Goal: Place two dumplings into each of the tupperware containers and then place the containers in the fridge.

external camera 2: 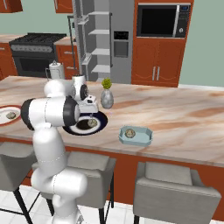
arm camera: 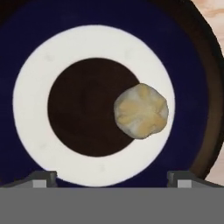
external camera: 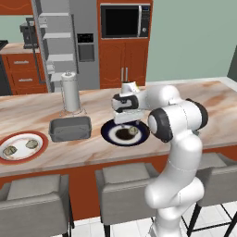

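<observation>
Even bright rendered light, soft shadows, slightly blurry

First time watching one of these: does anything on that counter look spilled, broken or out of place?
Nothing stands out. The dumplings sit neatly on the red-rimmed plate, the dark blue plate and in the light blue container; the grey container and paper towel holder stand upright.

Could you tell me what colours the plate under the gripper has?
The plate is dark blue with a white ring and a dark brown centre, clearest in the hand view.

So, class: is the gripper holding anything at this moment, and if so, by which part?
Nothing is held. The gripper is open above the dark blue plate, and the one dumpling there lies untouched on the plate, clear of both fingertips.
</observation>
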